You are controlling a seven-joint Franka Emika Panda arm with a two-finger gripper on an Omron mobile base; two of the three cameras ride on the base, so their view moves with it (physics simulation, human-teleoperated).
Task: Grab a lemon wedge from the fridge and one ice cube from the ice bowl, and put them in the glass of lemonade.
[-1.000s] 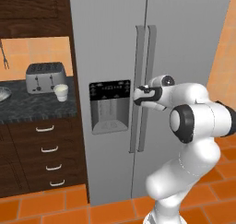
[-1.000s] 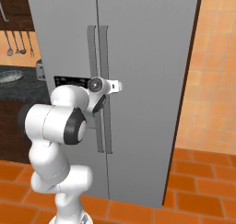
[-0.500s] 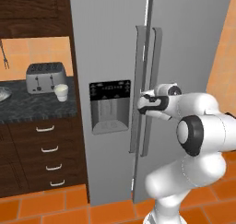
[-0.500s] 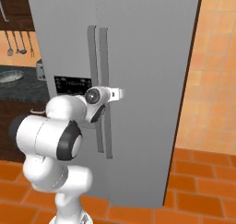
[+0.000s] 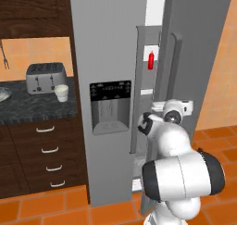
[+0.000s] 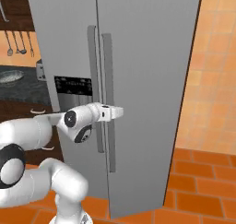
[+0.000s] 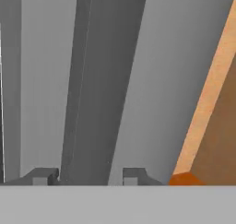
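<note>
Rendered kitchen, orange tile floor (image 5: 51,205), orange wall to the right, dark wood cabinets w/ drawers (image 5: 46,157) at left. Dark speckled counter (image 5: 32,109) carrying silver toaster (image 5: 45,77), w/ glass of lemonade (image 5: 61,92) just in front-right of it, touching neither toaster nor counter edge. At far left counter edge, rim of ice bowl (image 5: 3,94), mostly cut off by frame. Tall grey fridge (image 5: 109,43) w/ black dispenser panel (image 5: 110,90) on left door. Right door (image 5: 194,48) swung partly open in left base view, gap showing inner shelves and slim red bottle (image 5: 151,59) up high. Lemon wedge not made out in gap; too little of interior visible.

White arm reaching forward at mid-height of right door handle (image 6: 108,103). Fingers (image 7: 90,176) partly open, one dark tip each side of long vertical handle (image 7: 99,80) in hand view, bar running up between them. Looks clamped round handle w/ tips close against it, though exact contact hard to confirm at that edge of view. In right base view, hand (image 6: 108,113) sits right at the pair of handles, level, wrist horizontal. Utensils (image 6: 18,41) hanging on wall behind counter at left
</note>
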